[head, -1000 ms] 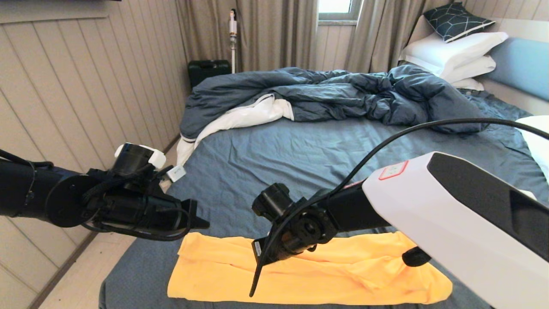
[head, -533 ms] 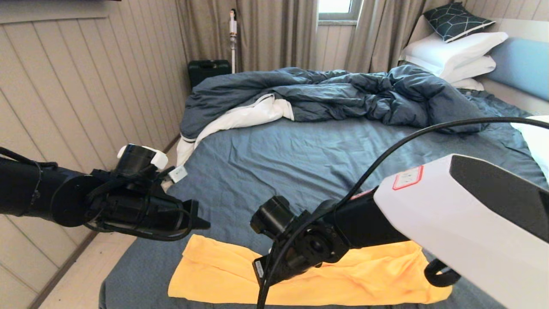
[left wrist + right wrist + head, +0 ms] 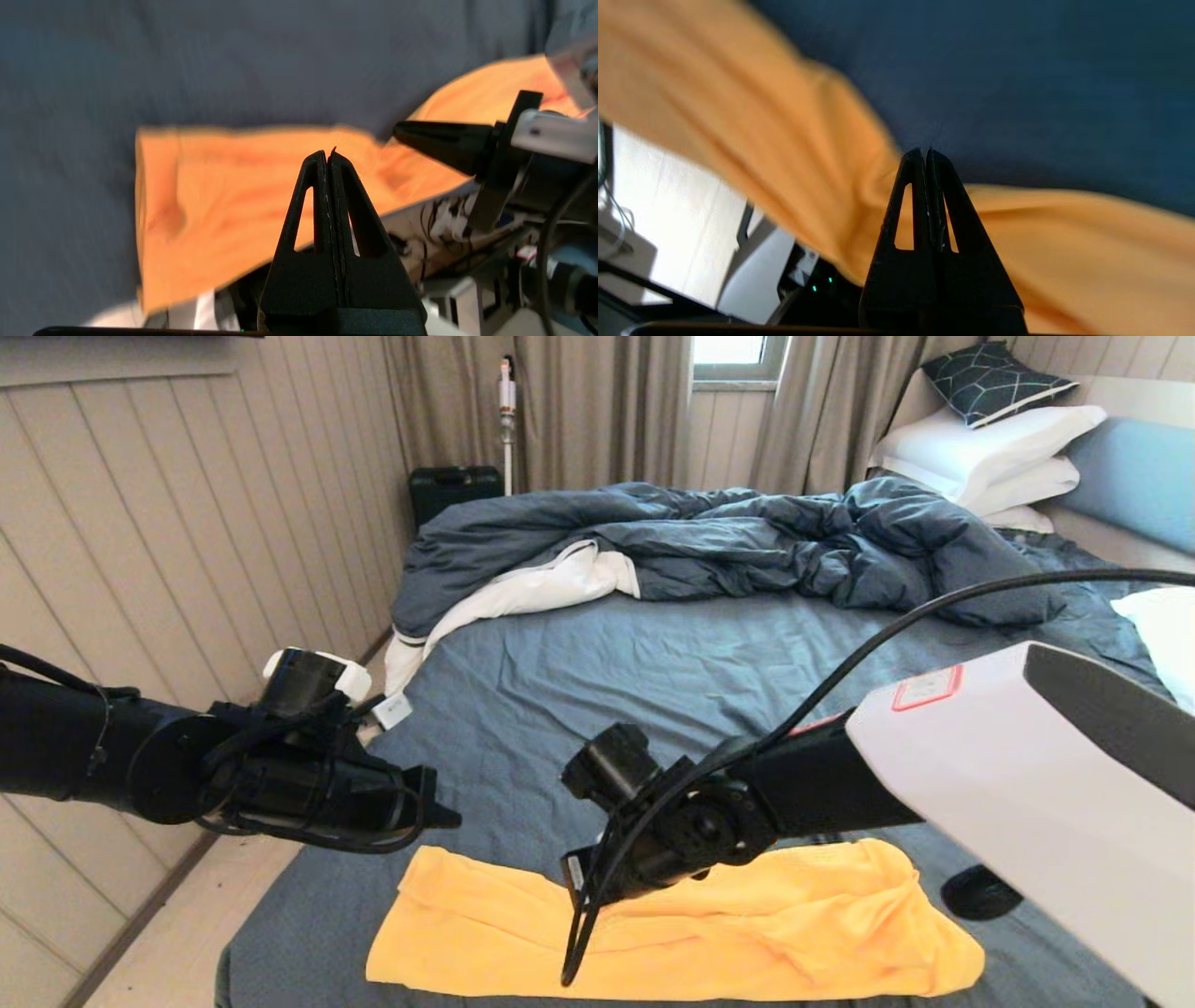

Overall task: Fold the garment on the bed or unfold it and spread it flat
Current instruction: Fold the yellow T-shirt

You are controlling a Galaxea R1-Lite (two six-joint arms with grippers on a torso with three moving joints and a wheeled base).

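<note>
From my head camera, the garment [image 3: 672, 933] lies as a long yellow band on the near edge of the bed [image 3: 672, 663], its long axis running across in front of me, from my left side to my right. My left claw [image 3: 439, 817] hangs just off the garment's left end, above the far corner and not touching the cloth. My right claw [image 3: 583, 933] hangs over the garment's middle, pointing down at it, so the right is the nearer one to the fabric. Against the earlier head frames, my right arm has swung: the wrist dipped low toward the near edge half a second ago and has now come back up and farther over the cloth, and the garment's right end looks a little more bunched. My left arm has barely shifted.

From my left wrist, my left claw [image 3: 327, 161] is clenched, tips pressed together and holding nothing; the garment [image 3: 210, 205] lies past the tips, with my right claw [image 3: 420, 133] reaching in from the side.

From my right wrist, my right claw [image 3: 924, 158] is likewise clenched and empty, the garment [image 3: 784, 140] spread beneath and beyond it against the dark bed [image 3: 1017, 93].
</note>
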